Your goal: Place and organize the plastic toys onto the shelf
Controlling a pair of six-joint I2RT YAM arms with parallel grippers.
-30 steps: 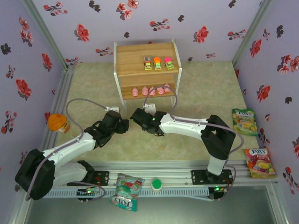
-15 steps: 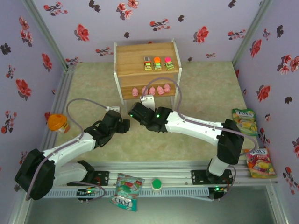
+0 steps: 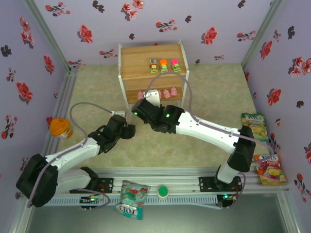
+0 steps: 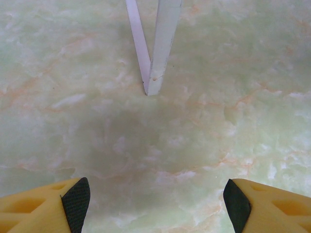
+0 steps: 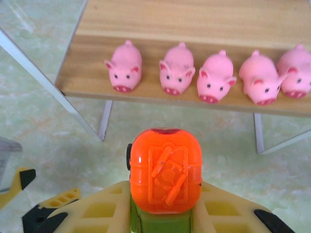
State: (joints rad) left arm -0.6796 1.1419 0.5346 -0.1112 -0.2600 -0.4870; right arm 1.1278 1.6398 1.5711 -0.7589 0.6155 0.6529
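Observation:
The shelf (image 3: 146, 60) stands at the back of the table. Three toy cars (image 3: 164, 65) sit in a row on its top board. Several pink pigs (image 5: 177, 70) line the lower board (image 5: 92, 77), facing me. My right gripper (image 5: 165, 213) is shut on a toy car (image 5: 165, 174) with an orange top and a green body, held just in front of the lower board. From above, that right gripper (image 3: 141, 108) hovers by the shelf's front left leg. My left gripper (image 4: 156, 206) is open over bare table, a white shelf leg (image 4: 154, 58) ahead of it; from above, the left gripper (image 3: 127, 130) is left of the right arm.
Snack bags lie at the right wall (image 3: 255, 126) (image 3: 270, 169) and on the front rail (image 3: 132, 198). A round orange-topped item (image 3: 60, 128) sits at the left wall. A green button (image 3: 163, 192) is on the rail. Flowered walls close in three sides.
My right arm has stretched forward and up toward the shelf, carrying the orange-topped car nearer the lower board. The left arm has stayed put.

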